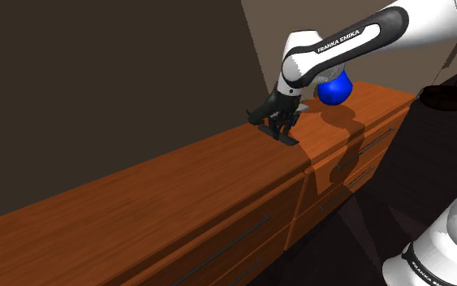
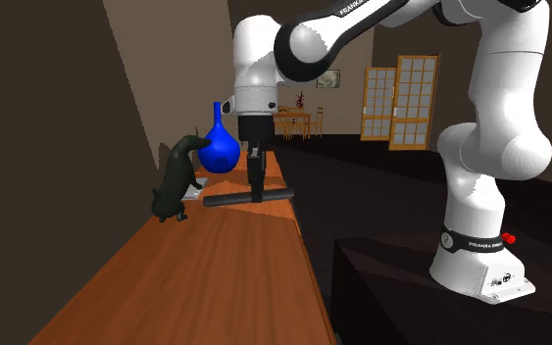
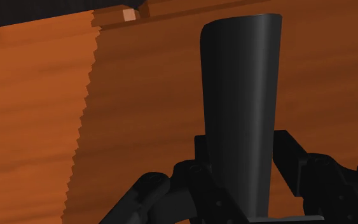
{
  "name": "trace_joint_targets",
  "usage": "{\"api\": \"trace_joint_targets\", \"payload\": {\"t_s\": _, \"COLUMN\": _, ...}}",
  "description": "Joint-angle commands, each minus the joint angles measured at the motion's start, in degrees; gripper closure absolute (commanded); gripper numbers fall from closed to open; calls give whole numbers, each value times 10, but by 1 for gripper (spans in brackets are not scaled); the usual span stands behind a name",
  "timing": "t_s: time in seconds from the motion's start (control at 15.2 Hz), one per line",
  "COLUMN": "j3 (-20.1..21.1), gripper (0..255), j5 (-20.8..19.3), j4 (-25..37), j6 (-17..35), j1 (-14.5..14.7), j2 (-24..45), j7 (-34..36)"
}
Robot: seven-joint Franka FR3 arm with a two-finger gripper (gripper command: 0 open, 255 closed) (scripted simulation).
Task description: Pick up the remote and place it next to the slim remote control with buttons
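Note:
A slim dark remote (image 3: pixel 241 108) is clasped between my gripper's (image 3: pixel 240 184) black fingers (image 3: pixel 290 156). In the second exterior view the remote (image 2: pixel 249 196) lies level and crosswise under the gripper (image 2: pixel 256 189), at or just above the wooden dresser top (image 2: pixel 215 274); I cannot tell whether it touches. In the shoulder view the gripper (image 1: pixel 283 130) holds the remote (image 1: pixel 286 138) near the back of the dresser top (image 1: pixel 178 187). A pale flat object (image 2: pixel 192 193) lies behind it, partly hidden by a dark animal figurine (image 2: pixel 175 181).
A blue vase (image 2: pixel 220 147) stands behind the figurine, close to the arm; it also shows behind the forearm as the vase (image 1: pixel 333 88). The dark figurine (image 1: pixel 265 110) stands just behind the gripper. The dresser has drawers (image 1: pixel 243 236) on its front. The robot stand (image 2: pixel 430 294) is beside it.

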Motion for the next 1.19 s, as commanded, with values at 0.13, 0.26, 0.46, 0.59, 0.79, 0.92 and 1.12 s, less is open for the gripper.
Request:
{"api": "trace_joint_targets", "payload": {"t_s": 0.13, "j3": -31, "gripper": 255, "j5": -3, "j4": -7, "j6": -5, "j1": -27, "j2": -8, "j7": -57}}
{"api": "trace_joint_targets", "payload": {"t_s": 0.26, "j3": -47, "gripper": 255, "j5": -5, "j4": -4, "j6": -9, "j1": -41, "j2": -6, "j7": -85}}
{"api": "trace_joint_targets", "payload": {"t_s": 0.46, "j3": -70, "gripper": 255, "j5": -8, "j4": 5, "j6": -14, "j1": -61, "j2": 1, "j7": -127}}
{"api": "trace_joint_targets", "payload": {"t_s": 0.59, "j3": -86, "gripper": 255, "j5": -10, "j4": 14, "j6": -18, "j1": -75, "j2": 8, "j7": -155}}
{"api": "trace_joint_targets", "payload": {"t_s": 0.79, "j3": -108, "gripper": 255, "j5": -11, "j4": 33, "j6": -25, "j1": -95, "j2": 23, "j7": -196}}
{"api": "trace_joint_targets", "payload": {"t_s": 0.92, "j3": -122, "gripper": 255, "j5": -11, "j4": 48, "j6": -30, "j1": -108, "j2": 36, "j7": -224}}
{"api": "trace_joint_targets", "payload": {"t_s": 1.12, "j3": -142, "gripper": 255, "j5": -9, "j4": 77, "j6": -40, "j1": -129, "j2": 58, "j7": -265}}
